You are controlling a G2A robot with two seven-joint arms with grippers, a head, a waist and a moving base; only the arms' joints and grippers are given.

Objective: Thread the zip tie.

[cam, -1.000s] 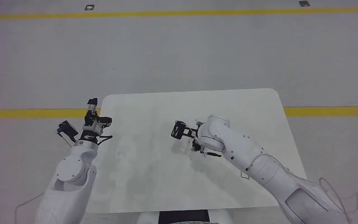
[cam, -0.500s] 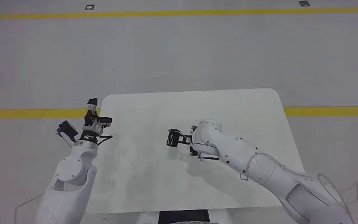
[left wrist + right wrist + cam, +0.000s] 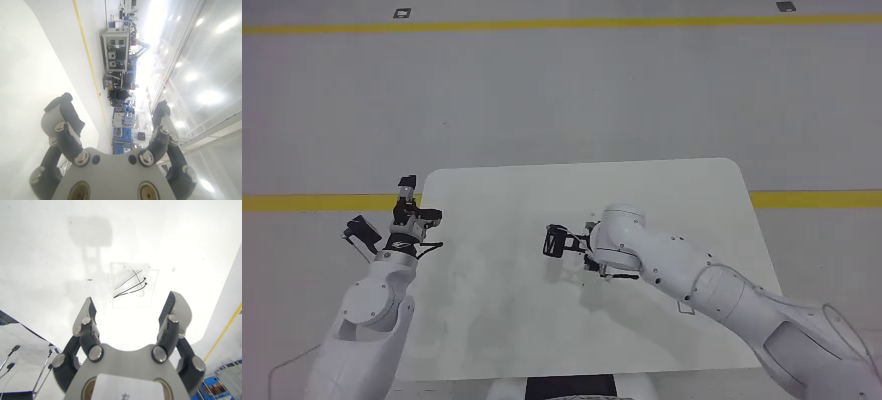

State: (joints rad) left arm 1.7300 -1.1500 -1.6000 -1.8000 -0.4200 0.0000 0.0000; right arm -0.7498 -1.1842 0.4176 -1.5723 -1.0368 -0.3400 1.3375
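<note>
Several thin black zip ties [image 3: 132, 283] lie crossed in a flat clear tray [image 3: 152, 287] on the white table [image 3: 672, 190]. My right gripper [image 3: 130, 297] hovers above the table a short way from the tray, open, with nothing between its ribbed pads [image 3: 166, 306]. In the top view the right gripper [image 3: 555, 241] hangs over the table's middle. My left gripper [image 3: 113, 100] stands open and empty at the table's left edge, pointing out over the floor; in the top view the left gripper [image 3: 418, 199] sits by the table's left rim.
The table's rounded corner [image 3: 203, 335] and a yellow floor line [image 3: 225, 330] lie beyond the tray. Another yellow line [image 3: 302, 202] crosses the floor beside the table. Thin cables [image 3: 43, 376] hang near the right wrist.
My right gripper has shifted slightly left and toward the table's near side, and its arm has swung a little. The left arm has kept still.
</note>
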